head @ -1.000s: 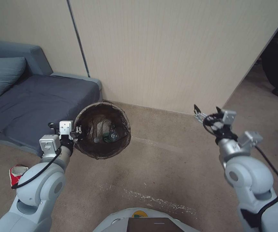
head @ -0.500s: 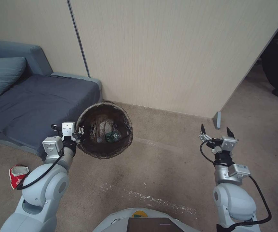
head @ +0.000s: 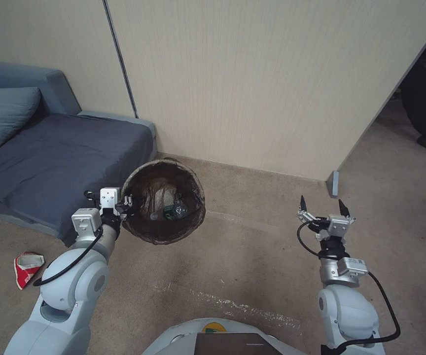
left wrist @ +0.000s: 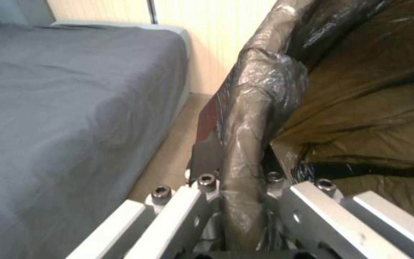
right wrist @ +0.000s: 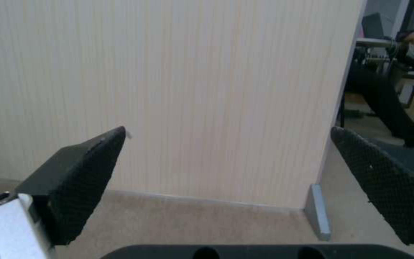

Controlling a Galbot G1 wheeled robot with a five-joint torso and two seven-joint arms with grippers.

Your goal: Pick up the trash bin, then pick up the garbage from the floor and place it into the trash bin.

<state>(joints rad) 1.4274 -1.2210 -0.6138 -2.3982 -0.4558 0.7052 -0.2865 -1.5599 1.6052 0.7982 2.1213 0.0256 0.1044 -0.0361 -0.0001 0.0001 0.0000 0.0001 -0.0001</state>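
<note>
Left gripper [head: 127, 203] clamped on bin [head: 144, 233] rim, held above floor [head: 252, 256], bottle [head: 176, 212] inside, right gripper [head: 322, 204] wide, empty, red wrapper [head: 25, 266] on floor

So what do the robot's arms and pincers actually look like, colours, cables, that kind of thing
Both arms have rounded, glossy pale grey-white shells with silver metal wrists, and a black cable loops along each. The right pincer has two pointed black fingers with textured pads on a silver block. The left pincer has a white, bolted mount with hex screws.
</note>
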